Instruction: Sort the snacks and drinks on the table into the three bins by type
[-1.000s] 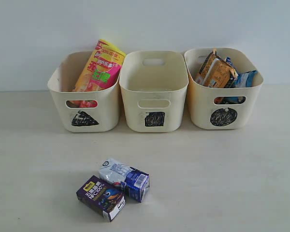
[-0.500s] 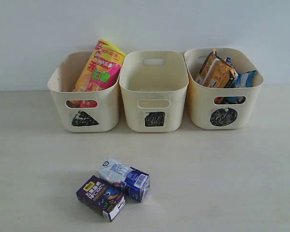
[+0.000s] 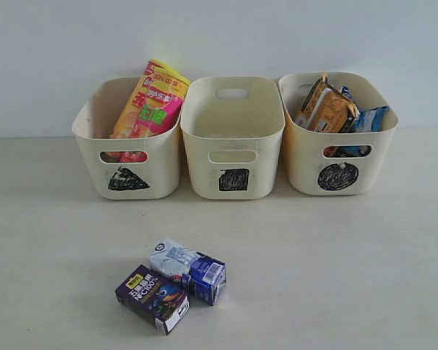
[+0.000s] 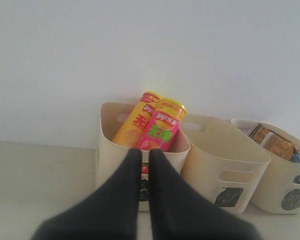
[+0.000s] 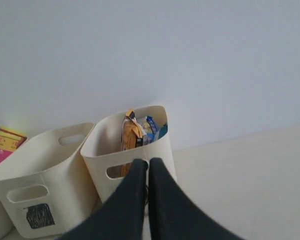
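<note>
Two drink cartons lie on the table [image 3: 350, 277] near the front: a dark purple one [image 3: 152, 297] and a white-and-blue one [image 3: 188, 269], touching each other. The triangle bin [image 3: 128, 157] holds both chip cans [image 3: 150, 106], pink-and-yellow [image 4: 161, 130] and yellow-and-red [image 4: 135, 126]. Nothing shows inside the square bin [image 3: 233, 146]. The circle bin [image 3: 338, 142] holds the crinkly packets [image 3: 327, 109]. Neither arm appears in the exterior view. My left gripper [image 4: 145, 152] is shut and holds nothing, facing the triangle bin. My right gripper [image 5: 147, 162] is shut and holds nothing, facing the circle bin [image 5: 135, 150].
A plain white wall stands right behind the three bins. The beige table stretches out bare to the left and right of the two cartons.
</note>
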Controlling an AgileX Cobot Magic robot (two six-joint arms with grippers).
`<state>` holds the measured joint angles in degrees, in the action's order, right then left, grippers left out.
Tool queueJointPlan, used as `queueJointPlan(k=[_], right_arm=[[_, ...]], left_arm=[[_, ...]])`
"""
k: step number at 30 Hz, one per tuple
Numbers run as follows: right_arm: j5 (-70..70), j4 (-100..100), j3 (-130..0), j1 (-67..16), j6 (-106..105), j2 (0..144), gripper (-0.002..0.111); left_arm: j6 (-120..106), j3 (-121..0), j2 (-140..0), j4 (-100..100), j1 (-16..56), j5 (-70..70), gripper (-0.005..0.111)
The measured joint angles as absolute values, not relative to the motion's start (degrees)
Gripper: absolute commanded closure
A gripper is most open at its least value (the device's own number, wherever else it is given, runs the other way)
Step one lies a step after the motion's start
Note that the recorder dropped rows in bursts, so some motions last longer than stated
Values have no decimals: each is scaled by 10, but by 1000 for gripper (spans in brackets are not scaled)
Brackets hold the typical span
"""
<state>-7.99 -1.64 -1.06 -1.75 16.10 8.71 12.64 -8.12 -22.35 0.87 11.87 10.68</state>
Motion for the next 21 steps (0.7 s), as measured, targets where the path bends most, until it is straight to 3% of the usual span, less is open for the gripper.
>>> queueJointPlan(k=[12,21], right_arm=[[-72,-16,-93,-17,161,87,108],[10,-16,-185,-17,155,87,108]], left_arm=[[126,-78,-223,9,119,106,102],[126,-78,-223,9,119,106,102]])
